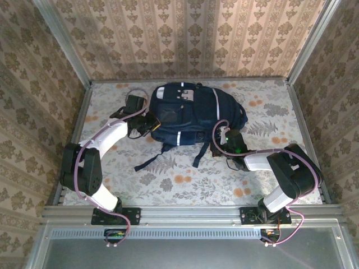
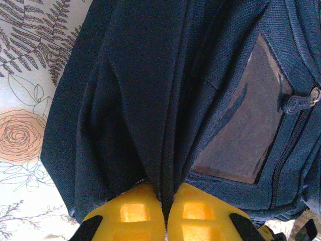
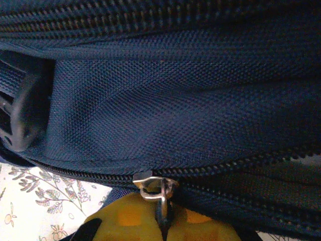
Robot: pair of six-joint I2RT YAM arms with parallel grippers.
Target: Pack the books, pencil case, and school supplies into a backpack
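- The backpack (image 1: 193, 115) lies at the table's (image 1: 280, 185) far middle.
- Left gripper (image 2: 165, 213) pinches a fabric fold (image 2: 150, 125); keep it taut.
- Right gripper (image 3: 163, 221) clamps the zipper pull (image 3: 155, 188); draw along the zipper track (image 3: 241, 163), steadily.

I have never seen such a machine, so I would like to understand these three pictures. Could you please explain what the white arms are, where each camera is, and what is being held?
These are two robot arms fixed at the near edge of a table covered with a floral cloth. The wide picture comes from a camera above and behind them. The other two come from small cameras on the wrists, looking along the yellow fingers.

A large navy backpack lies on the table. The left gripper is shut on a fold of the backpack's fabric. The right gripper is shut on a metal zipper pull on the backpack's side. It looks as if one arm steadies the bag while the other works the zipper.
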